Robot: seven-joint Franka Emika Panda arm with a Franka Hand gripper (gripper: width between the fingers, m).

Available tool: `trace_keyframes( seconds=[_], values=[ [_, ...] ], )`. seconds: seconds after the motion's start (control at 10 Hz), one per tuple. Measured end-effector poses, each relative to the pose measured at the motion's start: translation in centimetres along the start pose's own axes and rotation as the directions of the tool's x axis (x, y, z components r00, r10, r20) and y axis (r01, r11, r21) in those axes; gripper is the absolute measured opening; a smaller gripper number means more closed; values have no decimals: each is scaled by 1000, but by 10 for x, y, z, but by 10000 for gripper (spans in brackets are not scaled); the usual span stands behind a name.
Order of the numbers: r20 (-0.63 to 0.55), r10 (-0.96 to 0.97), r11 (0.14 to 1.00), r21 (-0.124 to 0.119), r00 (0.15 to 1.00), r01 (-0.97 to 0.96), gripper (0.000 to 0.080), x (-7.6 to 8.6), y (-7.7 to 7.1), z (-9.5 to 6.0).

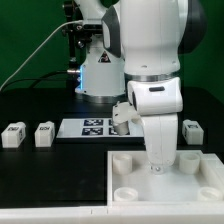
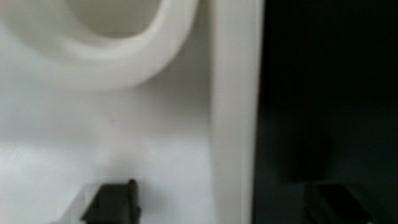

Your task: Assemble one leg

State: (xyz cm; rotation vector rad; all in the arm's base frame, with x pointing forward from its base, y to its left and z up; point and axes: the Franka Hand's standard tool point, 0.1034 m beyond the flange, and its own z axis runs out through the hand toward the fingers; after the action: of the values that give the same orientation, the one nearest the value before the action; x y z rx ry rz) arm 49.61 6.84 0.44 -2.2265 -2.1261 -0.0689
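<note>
Right now, in the exterior view, you are watching the arm reaching down over the large white panel [image 1: 128,188], with the gripper [image 1: 160,166] hanging close above it. One leg [image 1: 12,134] and a second leg [image 1: 43,133] are sitting at the exterior view's left. A third leg [image 1: 120,119] is sitting beyond the panel.

In the wrist view, the fingertips [image 2: 116,200] are standing partly apart, released and grasping nothing, above the panel's edge near a round socket [image 2: 98,40].
</note>
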Motion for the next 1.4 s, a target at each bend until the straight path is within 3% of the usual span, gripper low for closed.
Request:
trace_keyframes(
  seconds=[0.1, 0.2, 0.9, 1.1, 1.4],
  values=[
    [0, 0, 1000, 0, 1000, 0, 579, 0, 0, 0],
    [0, 0, 1000, 0, 1000, 0, 627, 0, 0, 0],
    [0, 8, 1000, -4, 1000, -8, 649, -1, 1, -2],
    [6, 124, 992, -31, 992, -123, 649, -1, 2, -24],
    [-7, 500, 866, -27, 866, -500, 649, 40, -18, -37]
  ],
)
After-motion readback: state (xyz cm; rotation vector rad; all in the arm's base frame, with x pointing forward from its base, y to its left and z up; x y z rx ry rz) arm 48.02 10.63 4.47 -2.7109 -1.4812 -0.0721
